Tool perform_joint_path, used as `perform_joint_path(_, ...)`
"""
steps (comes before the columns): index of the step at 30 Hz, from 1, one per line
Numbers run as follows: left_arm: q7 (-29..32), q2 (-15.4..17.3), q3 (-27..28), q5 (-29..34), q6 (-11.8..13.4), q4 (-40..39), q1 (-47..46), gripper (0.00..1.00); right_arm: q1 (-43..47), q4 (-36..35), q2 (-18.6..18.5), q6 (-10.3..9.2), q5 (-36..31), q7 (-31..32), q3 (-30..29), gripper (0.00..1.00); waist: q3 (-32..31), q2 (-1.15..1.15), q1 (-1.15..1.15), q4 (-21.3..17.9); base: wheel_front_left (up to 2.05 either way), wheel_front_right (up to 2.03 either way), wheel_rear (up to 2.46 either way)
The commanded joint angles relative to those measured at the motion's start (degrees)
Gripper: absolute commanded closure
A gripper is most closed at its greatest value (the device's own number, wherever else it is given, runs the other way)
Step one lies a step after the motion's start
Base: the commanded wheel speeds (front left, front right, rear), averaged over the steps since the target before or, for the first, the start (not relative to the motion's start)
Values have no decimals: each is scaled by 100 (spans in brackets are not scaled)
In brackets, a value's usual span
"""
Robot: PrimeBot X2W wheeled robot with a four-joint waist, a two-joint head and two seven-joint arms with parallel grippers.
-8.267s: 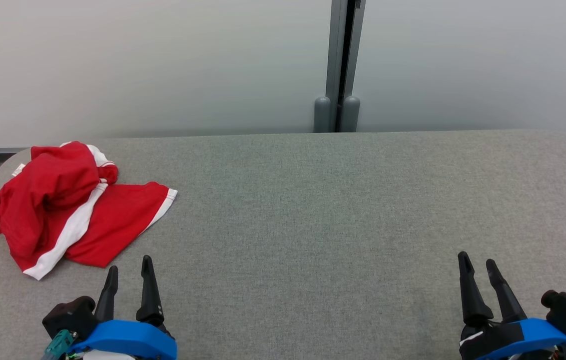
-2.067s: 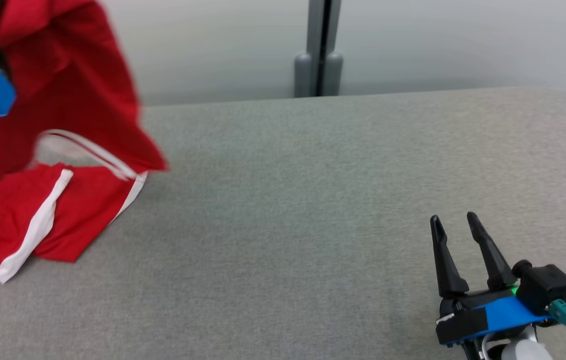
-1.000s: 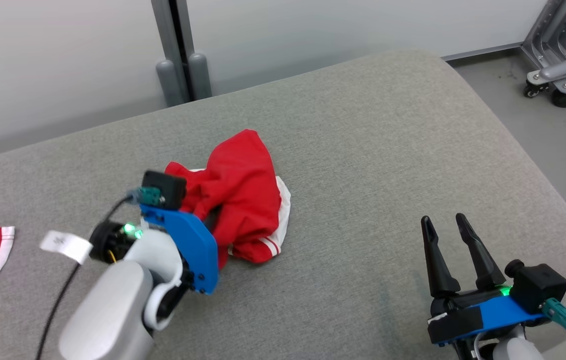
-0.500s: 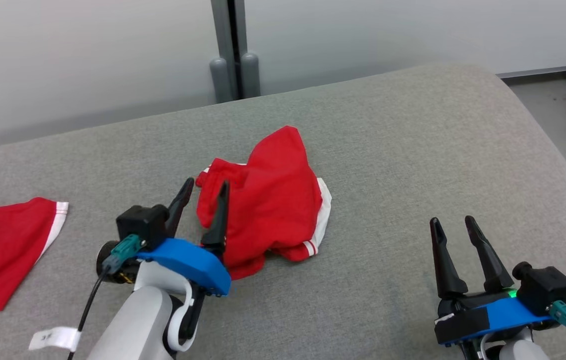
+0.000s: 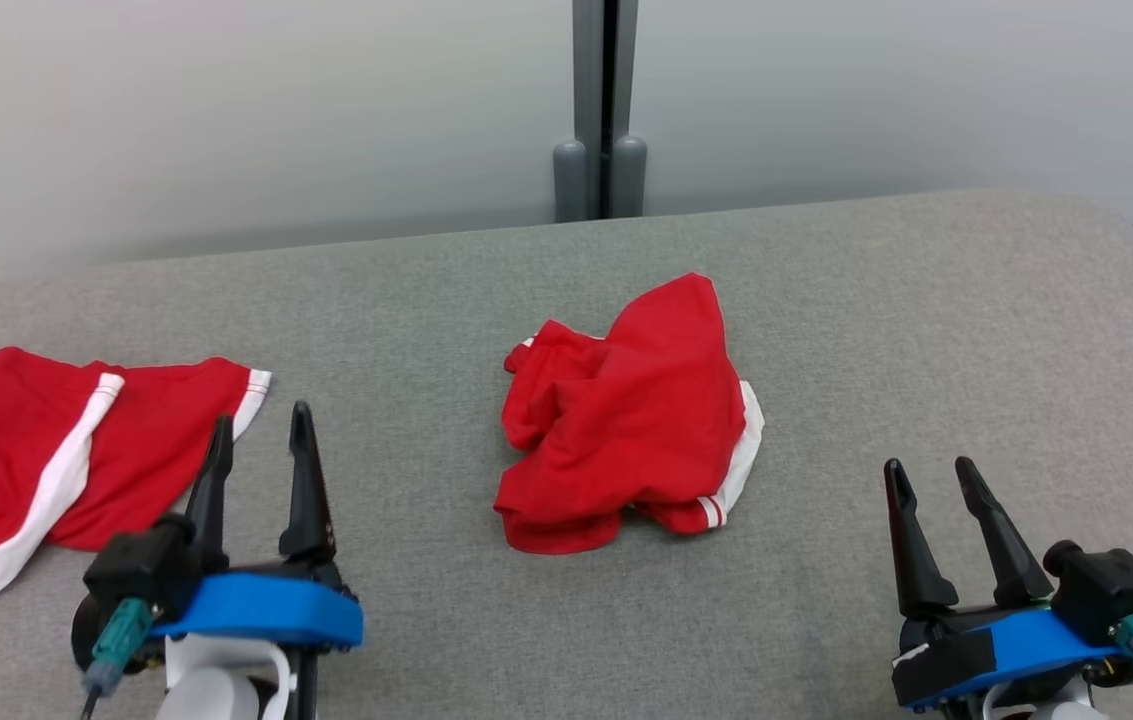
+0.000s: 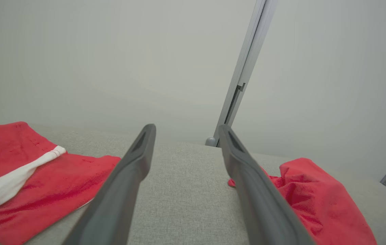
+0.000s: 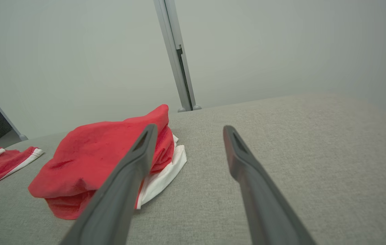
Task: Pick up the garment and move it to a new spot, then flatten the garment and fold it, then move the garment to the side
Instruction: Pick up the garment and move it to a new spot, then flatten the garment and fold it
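A crumpled red garment with white trim lies in a heap at the middle of the grey table. It also sits right of the fingers in the left wrist view and left of them in the right wrist view. My left gripper stands open at the lower left, empty, well apart from the heap. At the lower right my right gripper is open and empty too.
A second red garment with a white stripe lies spread at the table's left end, just beyond my left fingertips. A grey post rises behind the table's far edge against a pale wall. The table's right end curves away.
My left gripper drew back from the heap to the lower left. The head camera swung left, bringing the second garment further into view. The right arm kept its place.
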Motion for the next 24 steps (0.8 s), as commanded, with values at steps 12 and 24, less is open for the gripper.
perform_joint_path(12,-14,165,366,836,-144,264,810,0,248,-4,-26,3,-48,143,24,0,-347,0,1,154,0,0,0)
perform_joint_path(24,-15,215,571,842,-252,354,1096,0,423,-25,-25,3,-16,235,-101,0,-422,0,1,303,0,0,0)
